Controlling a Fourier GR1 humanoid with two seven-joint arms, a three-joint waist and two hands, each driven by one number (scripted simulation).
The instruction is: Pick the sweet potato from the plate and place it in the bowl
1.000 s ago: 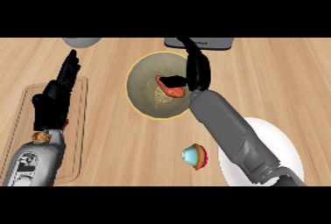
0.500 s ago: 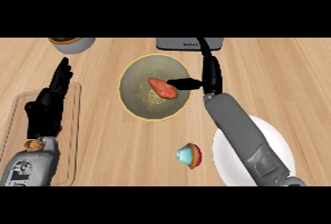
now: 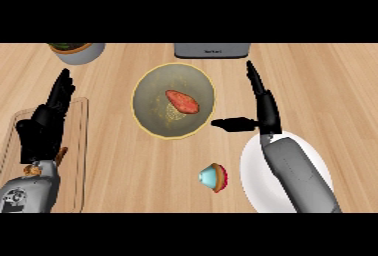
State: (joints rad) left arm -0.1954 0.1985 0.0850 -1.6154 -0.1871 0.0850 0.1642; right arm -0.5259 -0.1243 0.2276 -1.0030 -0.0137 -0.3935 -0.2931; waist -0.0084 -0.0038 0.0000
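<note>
Bare wooden table is lying open to the right. The white plate is sitting under the right forearm at the lower edge. The right hand, fingers straight, is hovering beside the bowl; the left hand is resting open. The reddish-orange sweet potato, seemingly smooth, is lying in the bowl.

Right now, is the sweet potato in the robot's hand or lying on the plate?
Neither: the sweet potato lies alone in the bowl, and the right hand is open beside it.

counter: pale wood, visible grain, matt | bowl: dull speckled glaze, yellow rim | sweet potato: smooth orange-red skin | plate: plain glossy white | forearms: smooth grey | hands: matt black
</note>
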